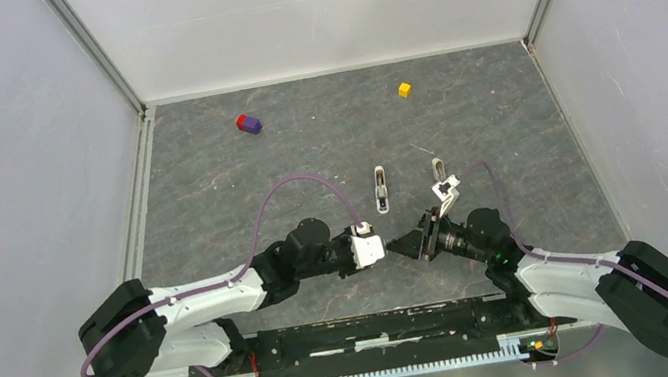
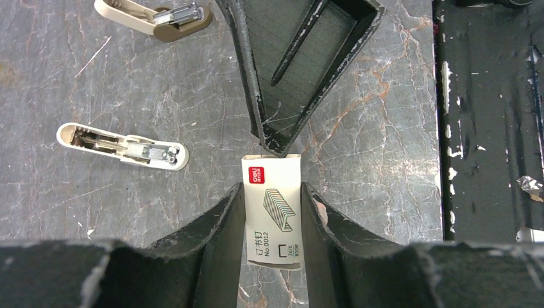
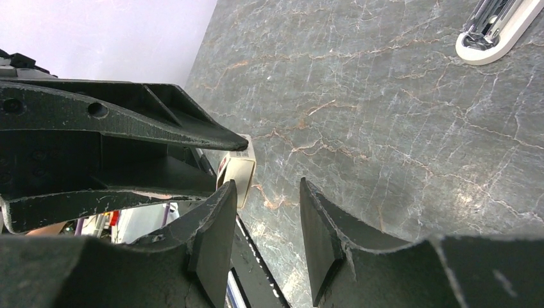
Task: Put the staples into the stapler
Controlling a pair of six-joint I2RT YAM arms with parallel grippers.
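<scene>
Over the table (image 1: 324, 150), left tool (image 2: 272, 192) clamps staple box (image 2: 272, 215), right tool (image 3: 266, 192) facing.

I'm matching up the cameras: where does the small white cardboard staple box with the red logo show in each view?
Left wrist: the white staple box sits bottom centre, between the jaws.
Right wrist: the box is left of centre.
Top external: too small to discern.
Shared landmark: the black left gripper holding it.

White stapler (image 2: 122, 146), grey marbled table (image 2: 64, 218)
</scene>
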